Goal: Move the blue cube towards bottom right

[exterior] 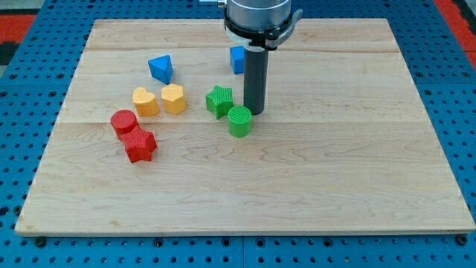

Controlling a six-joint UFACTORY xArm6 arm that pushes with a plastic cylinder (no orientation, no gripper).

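Blue cube (237, 59) near counter's top centre, partly hidden behind rod, only left part showing. Tip (255, 112) down on wooden counter (335, 186), at roughly 5 o'clock of cube, apart from it, no contact. No claw on this rig, just plain rod, nothing held. Tip just beside green cylinder (239, 120), which lies at about 8 o'clock of tip; green star (219, 100) at 9 o'clock, near. Blue triangular block (161, 68) well off at 9 o'clock of cube. Yellow heart (146, 101) and yellow hexagon (173, 98) side by side, 8 o'clock of cube. Red cylinder (123, 120) touching red star (140, 145), further out same way.

Risks, as judgement: tip on wrong side, sits toward target direction, so straight push from here would drive cube up-left or miss. Needs to go round to 10–11 o'clock of cube first. Looping past could clip green cylinder or star. Off-centre contact likely to spin cube, letting it slip aside.
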